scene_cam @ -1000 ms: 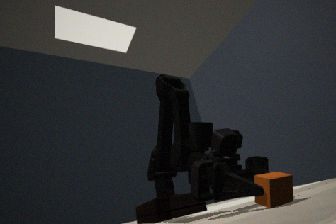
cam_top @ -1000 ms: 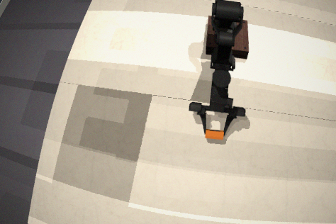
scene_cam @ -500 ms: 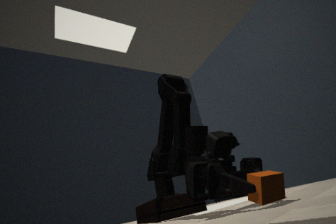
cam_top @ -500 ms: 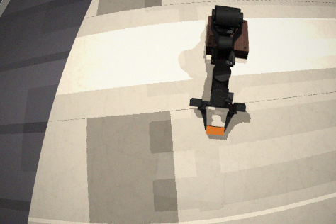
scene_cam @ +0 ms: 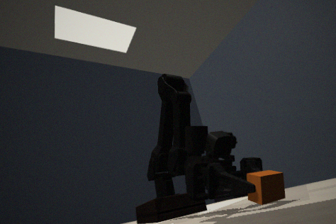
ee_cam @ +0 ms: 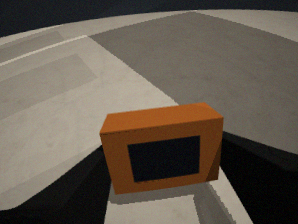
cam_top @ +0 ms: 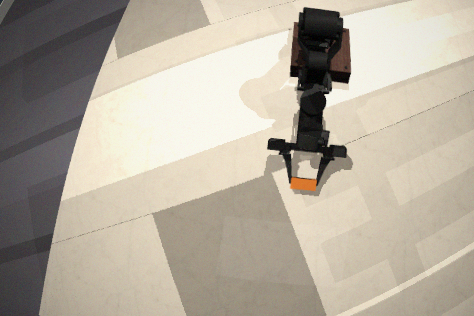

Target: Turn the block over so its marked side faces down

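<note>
Gripper (cam_top: 303,178): we see it clamped on the block, one finger on each side, low over the table.
Block (cam_top: 303,184): orange, held at the fingertips; in our top view it sits at 6 o'clock from the arm's base.
Marked side (ee_cam: 164,157): the dark panel faces the wrist camera, sideways rather than down.
Contact: from the side view the block (scene_cam: 266,186) appears to rest on the table, though we cannot tell for sure.
Arm (cam_top: 315,67): folded forward and low.
Base (cam_top: 345,62): brown plate, at 12 o'clock from the block.
Table (cam_top: 175,110): pale, with grey bands.
</note>
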Action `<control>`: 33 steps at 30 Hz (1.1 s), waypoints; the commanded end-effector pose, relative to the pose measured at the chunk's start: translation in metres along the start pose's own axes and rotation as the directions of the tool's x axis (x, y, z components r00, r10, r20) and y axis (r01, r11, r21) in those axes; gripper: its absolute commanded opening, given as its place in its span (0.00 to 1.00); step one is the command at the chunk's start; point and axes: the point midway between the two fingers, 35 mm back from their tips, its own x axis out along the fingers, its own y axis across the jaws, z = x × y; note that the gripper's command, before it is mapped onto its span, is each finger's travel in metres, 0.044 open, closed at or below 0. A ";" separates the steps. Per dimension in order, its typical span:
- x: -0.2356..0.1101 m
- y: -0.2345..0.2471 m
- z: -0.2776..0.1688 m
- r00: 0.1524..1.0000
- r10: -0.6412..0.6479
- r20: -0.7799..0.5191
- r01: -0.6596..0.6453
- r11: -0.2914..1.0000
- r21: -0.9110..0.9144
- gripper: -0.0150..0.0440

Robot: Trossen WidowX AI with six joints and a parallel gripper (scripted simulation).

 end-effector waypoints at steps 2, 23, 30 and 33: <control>0.000 0.001 0.001 1.000 0.004 0.004 -0.004 1.000 0.003 0.74; 0.000 0.001 0.001 1.000 0.004 0.004 -0.004 1.000 0.003 1.00; 0.000 0.001 0.001 1.000 0.004 0.004 -0.004 1.000 0.003 1.00; 0.000 0.001 0.001 1.000 0.004 0.004 -0.004 1.000 0.003 1.00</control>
